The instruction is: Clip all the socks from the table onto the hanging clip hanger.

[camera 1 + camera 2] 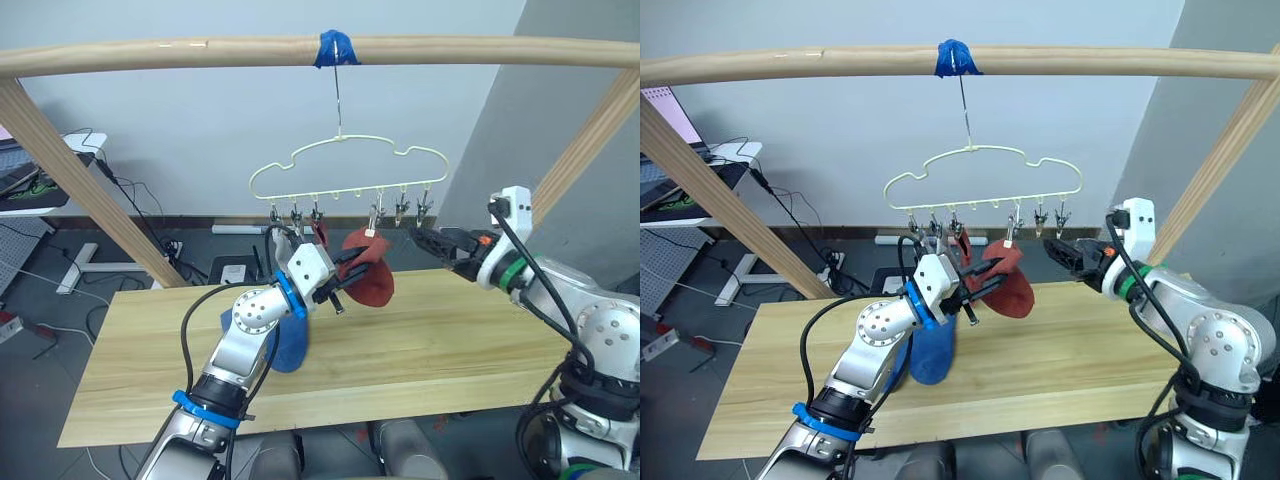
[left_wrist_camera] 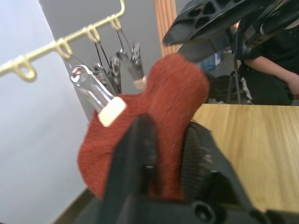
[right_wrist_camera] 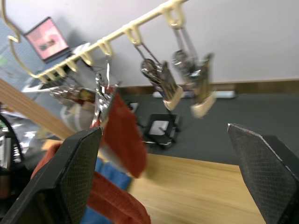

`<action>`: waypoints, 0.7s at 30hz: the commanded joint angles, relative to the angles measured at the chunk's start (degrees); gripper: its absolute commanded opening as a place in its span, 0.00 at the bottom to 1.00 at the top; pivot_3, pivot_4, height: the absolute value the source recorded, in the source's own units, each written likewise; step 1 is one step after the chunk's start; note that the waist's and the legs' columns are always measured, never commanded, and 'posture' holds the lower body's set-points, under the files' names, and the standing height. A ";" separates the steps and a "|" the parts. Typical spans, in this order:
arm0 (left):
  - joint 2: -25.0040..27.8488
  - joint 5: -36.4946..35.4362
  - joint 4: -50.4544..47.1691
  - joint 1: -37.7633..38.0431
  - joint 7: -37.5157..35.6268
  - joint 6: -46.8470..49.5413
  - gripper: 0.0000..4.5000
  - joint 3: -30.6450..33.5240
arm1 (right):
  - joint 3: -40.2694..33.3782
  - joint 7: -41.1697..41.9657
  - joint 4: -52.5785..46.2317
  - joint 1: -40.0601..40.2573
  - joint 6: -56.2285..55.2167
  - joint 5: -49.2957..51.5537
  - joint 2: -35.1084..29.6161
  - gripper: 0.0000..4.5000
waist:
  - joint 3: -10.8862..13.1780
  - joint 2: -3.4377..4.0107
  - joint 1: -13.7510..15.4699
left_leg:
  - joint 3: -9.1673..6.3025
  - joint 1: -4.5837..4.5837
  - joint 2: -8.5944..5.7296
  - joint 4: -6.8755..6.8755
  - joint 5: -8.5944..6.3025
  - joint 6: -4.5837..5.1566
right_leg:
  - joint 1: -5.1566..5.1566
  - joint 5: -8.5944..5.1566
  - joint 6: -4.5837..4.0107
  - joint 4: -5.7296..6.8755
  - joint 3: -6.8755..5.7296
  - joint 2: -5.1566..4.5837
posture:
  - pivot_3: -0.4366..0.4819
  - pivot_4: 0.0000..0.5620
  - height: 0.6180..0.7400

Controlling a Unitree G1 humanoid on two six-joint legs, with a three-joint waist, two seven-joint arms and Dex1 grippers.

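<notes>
The pale yellow-green clip hanger (image 1: 345, 165) hangs by its hook from a wooden pole. My left gripper (image 1: 348, 282) is shut on a rust-red sock (image 1: 372, 272), raised just under the row of clips; one clip's white pad (image 2: 110, 111) lies against the sock's top edge. A second rust-red sock (image 3: 124, 135) hangs from a neighbouring clip. My right gripper (image 1: 425, 240) stands open just right of the held sock, below the two rightmost empty clips (image 3: 187, 77). A blue sock (image 1: 932, 350) lies on the table (image 1: 450, 350), partly behind my left arm.
The round pole frame (image 1: 200, 52) spans overhead, blue tape (image 1: 335, 48) holding the hook; its slanted legs (image 1: 80, 180) flank the table. A desk and cables are on the floor at the back left. A person (image 2: 275, 60) sits beyond the table.
</notes>
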 commanded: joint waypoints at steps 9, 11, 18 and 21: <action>6.17 -8.44 -9.19 4.68 -4.11 6.75 0.98 5.63 | 9.18 0.96 -7.25 6.97 -13.66 -8.87 0.60 1.00 | 0.02 -0.02 -1.13 | -0.03 0.01 0.02 -0.01 0.00 0.00 | -0.02 -0.01 0.00 0.03 -0.01 0.01 | 0.28 0.26 1.00; 9.67 -14.38 -13.85 7.21 -7.24 11.45 0.98 8.72 | 13.52 1.70 -8.46 7.98 -19.30 -14.66 -0.19 1.00 | 0.03 -0.01 -1.24 | -0.02 0.04 0.05 -0.07 0.00 0.00 | -0.05 -0.03 -0.05 0.05 -0.01 0.02 | 0.29 0.27 1.00; 16.74 -29.96 -26.04 11.52 -10.72 26.90 1.00 15.29 | 21.17 3.40 -7.07 8.94 -30.66 -24.36 1.59 0.81 | 0.18 -0.06 -0.44 | -0.01 0.00 0.09 -0.25 0.00 -0.01 | -0.18 -0.08 -0.12 0.03 -0.04 0.03 | 0.33 0.28 1.00; 18.70 -32.94 -31.02 12.15 -9.07 30.94 1.00 18.17 | 26.11 0.43 -3.84 6.73 -35.31 -31.16 5.10 0.74 | 0.29 -0.22 0.03 | 0.00 0.00 0.09 -0.25 0.00 -0.01 | -0.19 -0.08 -0.12 0.01 -0.03 0.02 | 0.35 0.28 1.00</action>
